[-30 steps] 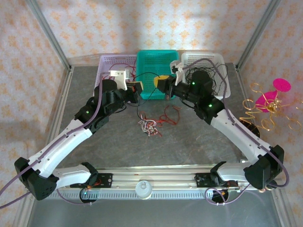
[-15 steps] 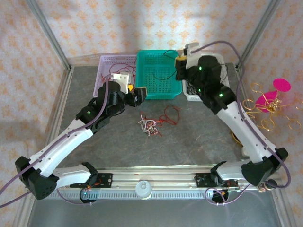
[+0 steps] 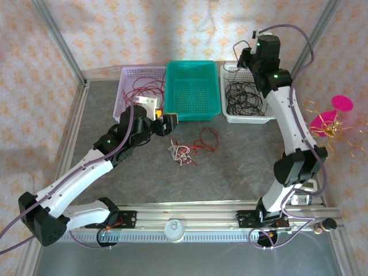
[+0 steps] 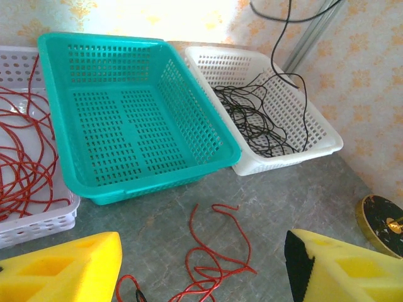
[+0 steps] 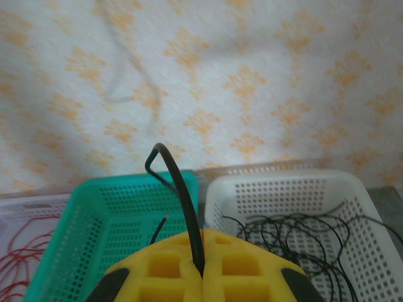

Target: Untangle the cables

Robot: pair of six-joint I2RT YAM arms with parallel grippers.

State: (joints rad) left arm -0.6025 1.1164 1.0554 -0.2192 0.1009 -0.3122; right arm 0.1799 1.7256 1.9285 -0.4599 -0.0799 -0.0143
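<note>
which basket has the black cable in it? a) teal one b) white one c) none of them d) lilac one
b, the black cable lies in loose coils inside the white basket at the right end of the row.

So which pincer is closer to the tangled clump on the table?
Left. The left pincer hovers close beside the clump; the right pincer, shut on a black cable, is up over the white basket.

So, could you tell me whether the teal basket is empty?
Empty: the teal basket shows a bare mesh floor; red cables sit in the lilac basket beside it, black cables in the white basket.
</note>
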